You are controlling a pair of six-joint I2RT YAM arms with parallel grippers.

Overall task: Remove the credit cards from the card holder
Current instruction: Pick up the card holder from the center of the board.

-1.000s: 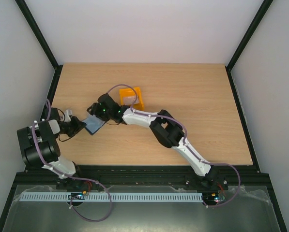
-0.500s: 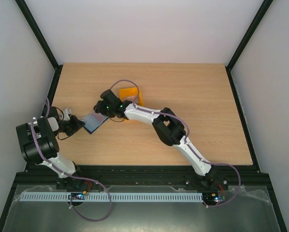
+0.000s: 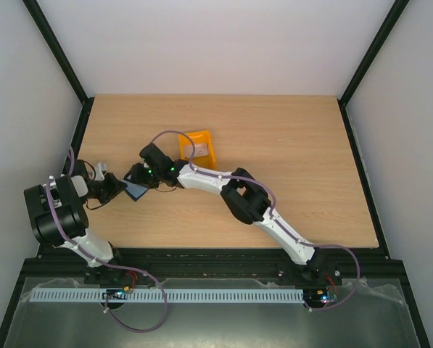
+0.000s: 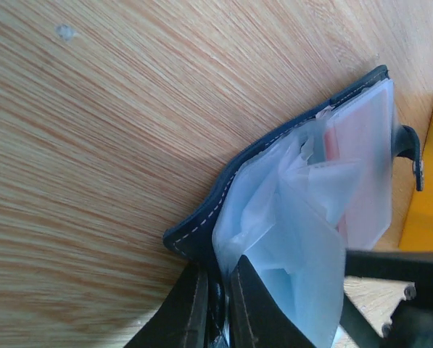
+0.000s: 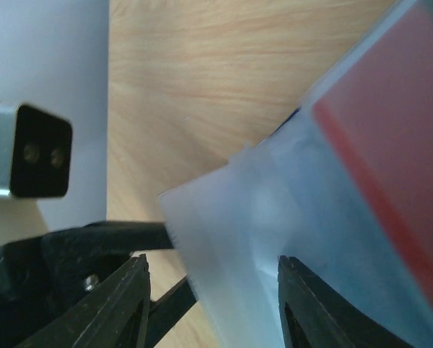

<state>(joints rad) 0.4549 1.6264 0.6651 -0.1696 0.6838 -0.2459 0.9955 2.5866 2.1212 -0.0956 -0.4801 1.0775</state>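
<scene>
The card holder (image 3: 135,191) sits open on the wooden table (image 3: 296,159), to the left of the orange bin (image 3: 198,148) and on its near side, caught between the two arms. The left gripper (image 4: 217,272) is clenched on the holder's navy stitched cover at the corner farthest from the bin, one finger (image 4: 191,308) on the outside of the cover and the other on the inside, against the clear plastic sleeves (image 4: 296,217). The sleeves fan up from the cover toward the bin. A reddish card (image 4: 355,163) shows through the sleeve nearest the bin, tucked inside it, and the snap tab (image 4: 412,152) hangs off that same edge.

The right gripper (image 5: 210,272) reaches in from the bin's side with its fingers partly open. The loose corner of a frosted sleeve lies in the gap between them, close to the left-hand finger; whether it touches is unclear. The reddish card fills the upper right of the right wrist view, above the fingertips and outside the gap.
</scene>
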